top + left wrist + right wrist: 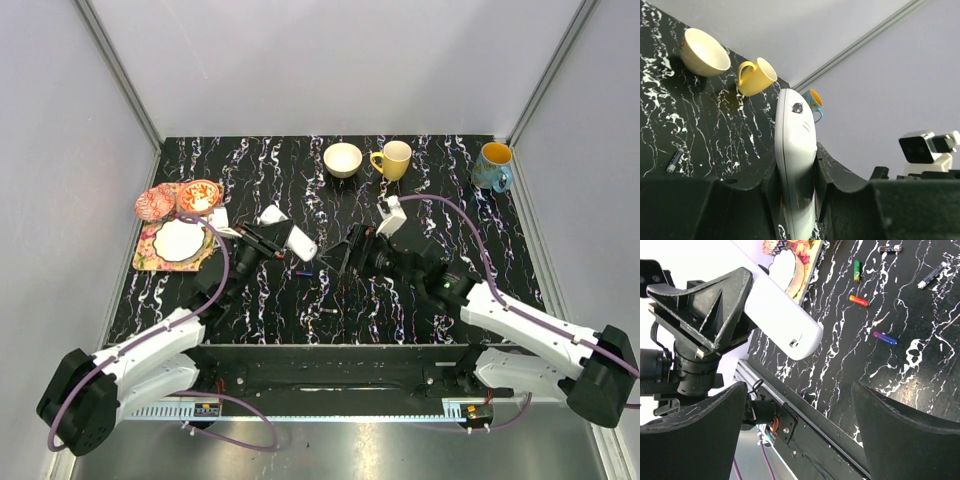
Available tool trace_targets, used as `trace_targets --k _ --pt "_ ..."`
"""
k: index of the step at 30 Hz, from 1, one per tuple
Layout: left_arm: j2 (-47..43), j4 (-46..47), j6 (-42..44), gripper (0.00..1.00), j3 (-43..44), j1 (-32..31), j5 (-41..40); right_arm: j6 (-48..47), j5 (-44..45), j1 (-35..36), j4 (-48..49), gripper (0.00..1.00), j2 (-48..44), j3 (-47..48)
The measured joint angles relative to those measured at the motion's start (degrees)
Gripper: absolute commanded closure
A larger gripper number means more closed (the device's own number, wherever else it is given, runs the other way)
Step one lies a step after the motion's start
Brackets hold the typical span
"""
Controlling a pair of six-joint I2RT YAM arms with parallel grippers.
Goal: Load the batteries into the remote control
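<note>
My left gripper is shut on the slim white remote control and holds it off the table, its free end pointing at my right gripper. In the left wrist view the remote stands on edge between the fingers. My right gripper is open and empty, a short way from the remote's end. Several batteries lie loose on the black marble table in the right wrist view: a red-orange one, a bluish one with a red end and a green-yellow one. One more battery shows in the left wrist view.
A cream bowl, a yellow mug and a blue mug stand along the back edge. A white plate on a floral mat and small patterned dishes sit at the left. The metal front rail lies along the table's front edge.
</note>
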Motion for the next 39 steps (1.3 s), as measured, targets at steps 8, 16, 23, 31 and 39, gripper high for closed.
trace_targets --k 8,16,23,31,39 --pt "-1.9 2.1 4.5 1.0 -0.8 -4.9 -5.0 4.0 -0.4 0.0 8.6 0.12 0.9 -0.6" --pt "-1.9 2.0 8.1 1.0 -1.1 -8.1 -10.7 11.1 -3.4 -0.3 18.1 0.15 7.9 -0.9" --pt "-2.8 2.2 9.9 1.0 -1.1 -8.3 -13.2 15.0 -4.9 -0.3 21.2 0.16 9.6 -1.9" --pt "-2.8 3.0 10.1 1.0 -1.1 -8.3 -13.5 17.0 -5.1 -0.3 23.8 0.17 10.7 -2.2" --pt "-2.3 3.3 10.0 1.0 -1.1 -8.3 -13.4 18.1 -6.0 -0.3 24.9 0.17 11.5 -3.0"
